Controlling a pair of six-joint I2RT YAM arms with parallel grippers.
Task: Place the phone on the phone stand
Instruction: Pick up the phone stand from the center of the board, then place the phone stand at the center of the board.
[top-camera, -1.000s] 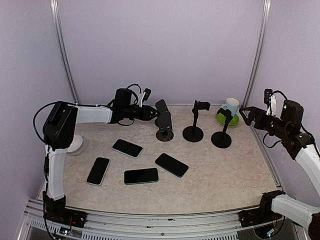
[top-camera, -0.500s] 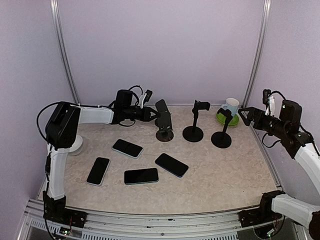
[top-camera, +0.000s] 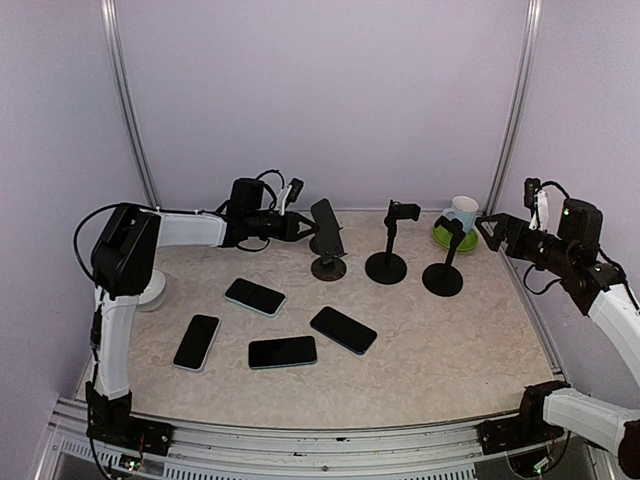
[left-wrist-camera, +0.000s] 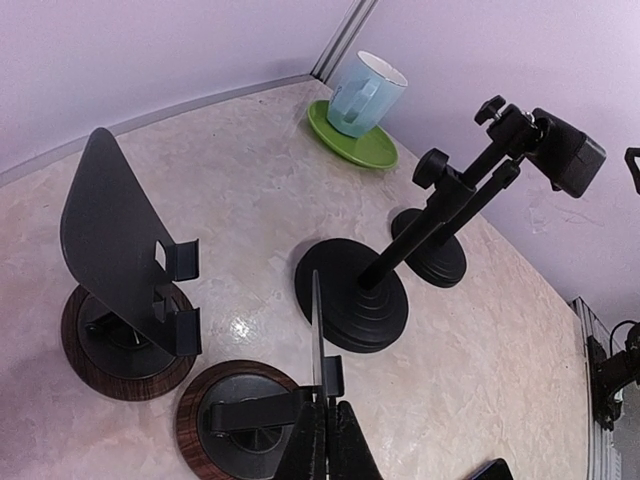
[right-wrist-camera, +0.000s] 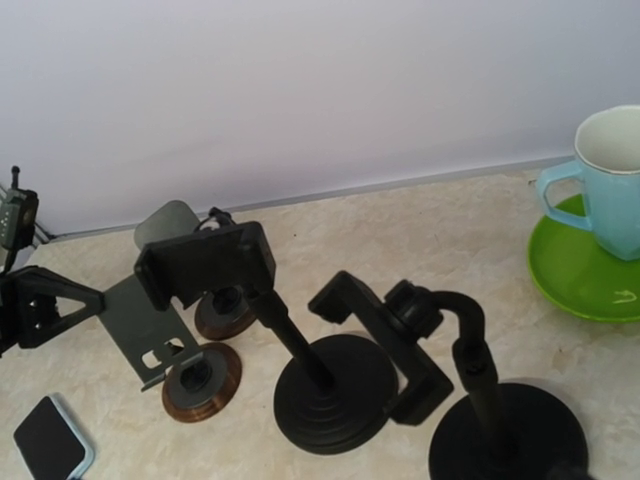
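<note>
While the left gripper (top-camera: 304, 229) is closed together, tips at the edge of a plate stand (top-camera: 327, 238), the right gripper (top-camera: 490, 228) is spread apart in the air near the mug (top-camera: 462, 212). Four phones (top-camera: 282, 352) lie flat on the table (top-camera: 450, 340), apart from the stand.

A pale blue mug (top-camera: 462, 211) stands upright on a green saucer (top-camera: 468, 241) in the far right corner of a beige marbled table (top-camera: 450, 340), backed by lilac walls (top-camera: 320, 100).
</note>
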